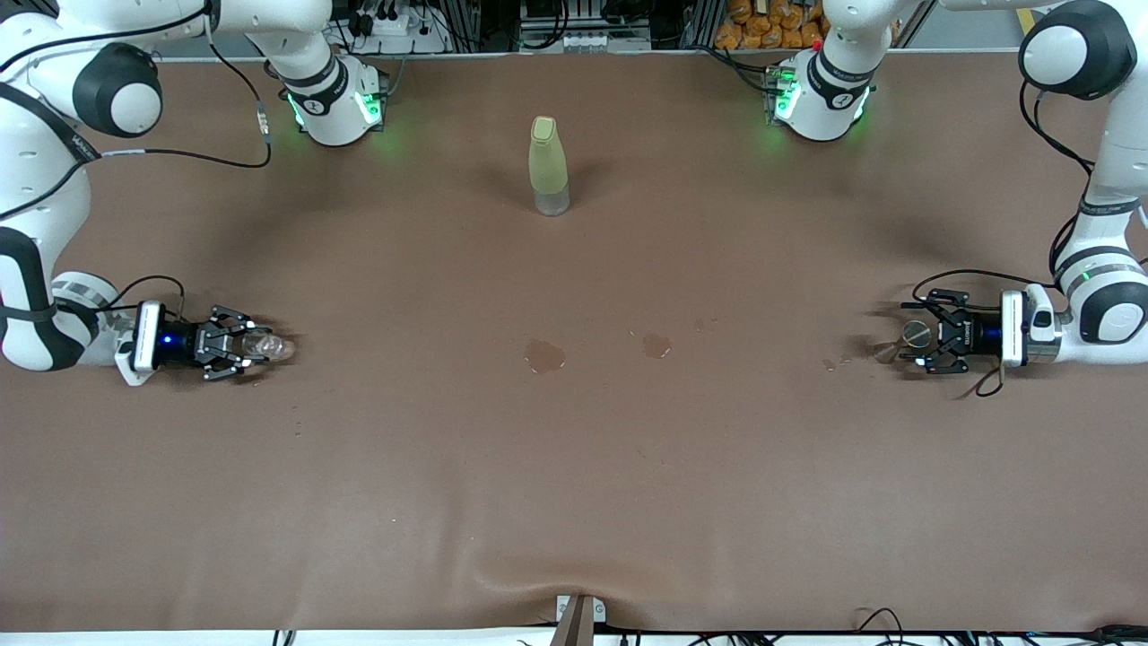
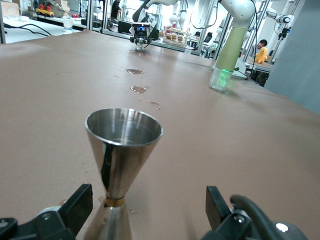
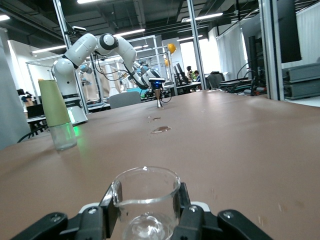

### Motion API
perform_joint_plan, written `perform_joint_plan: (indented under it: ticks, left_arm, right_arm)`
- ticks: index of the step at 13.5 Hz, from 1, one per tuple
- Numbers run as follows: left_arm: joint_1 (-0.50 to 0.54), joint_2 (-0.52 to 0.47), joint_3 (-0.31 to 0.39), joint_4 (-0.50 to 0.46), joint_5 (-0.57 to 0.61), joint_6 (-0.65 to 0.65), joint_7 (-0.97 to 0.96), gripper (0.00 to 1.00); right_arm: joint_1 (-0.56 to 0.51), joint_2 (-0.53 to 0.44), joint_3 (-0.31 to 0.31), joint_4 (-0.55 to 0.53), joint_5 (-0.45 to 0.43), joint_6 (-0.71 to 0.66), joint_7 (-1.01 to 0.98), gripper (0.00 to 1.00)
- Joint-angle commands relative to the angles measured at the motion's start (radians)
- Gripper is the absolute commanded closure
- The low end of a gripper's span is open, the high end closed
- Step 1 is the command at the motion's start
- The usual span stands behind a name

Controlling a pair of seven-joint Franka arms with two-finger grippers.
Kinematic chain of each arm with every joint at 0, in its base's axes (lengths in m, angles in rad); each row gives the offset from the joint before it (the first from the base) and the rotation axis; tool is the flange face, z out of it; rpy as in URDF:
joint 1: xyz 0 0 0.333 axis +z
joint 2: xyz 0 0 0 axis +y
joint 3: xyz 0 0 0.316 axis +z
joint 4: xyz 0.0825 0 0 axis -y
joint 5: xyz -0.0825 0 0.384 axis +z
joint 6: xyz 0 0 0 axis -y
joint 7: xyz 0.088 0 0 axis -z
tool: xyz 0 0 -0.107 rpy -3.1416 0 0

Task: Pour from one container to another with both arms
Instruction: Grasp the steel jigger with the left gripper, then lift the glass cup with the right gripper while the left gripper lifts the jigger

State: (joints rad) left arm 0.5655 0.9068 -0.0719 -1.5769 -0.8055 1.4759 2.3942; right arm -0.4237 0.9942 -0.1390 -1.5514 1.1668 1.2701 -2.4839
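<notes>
A clear glass beaker stands on the brown table toward the right arm's end, and my right gripper is shut on it. The right wrist view shows both fingers pressed against the beaker's sides. Toward the left arm's end a steel jigger stands upright on the table. My left gripper is open around it, low over the table. In the left wrist view the jigger sits between the pads, close to one and well apart from the other.
A tall yellow-green bottle with a clear base stands mid-table, farther from the front camera than both grippers. Two small puddles lie on the table between the grippers. A few droplets sit near the jigger.
</notes>
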Motion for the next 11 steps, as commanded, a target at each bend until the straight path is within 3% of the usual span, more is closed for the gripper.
perform_joint_plan:
  ticks: [1, 9, 11]
  left_arm:
    - [0.002, 0.014, 0.0, 0.011, -0.024, 0.014, 0.039, 0.0]
    - [0.002, 0.011, 0.0, 0.012, -0.075, 0.05, 0.039, 0.25]
    - [0.002, 0.011, 0.0, 0.012, -0.078, 0.055, 0.039, 0.26]
  right_arm:
    - [0.086, -0.064, -0.001, -0.01, 0.062, 0.008, 0.075, 0.69]
    - [0.324, -0.094, -0.002, 0.151, 0.158, 0.095, 0.362, 0.69]
    - [0.353, -0.094, -0.002, 0.154, 0.212, 0.106, 0.376, 0.69]
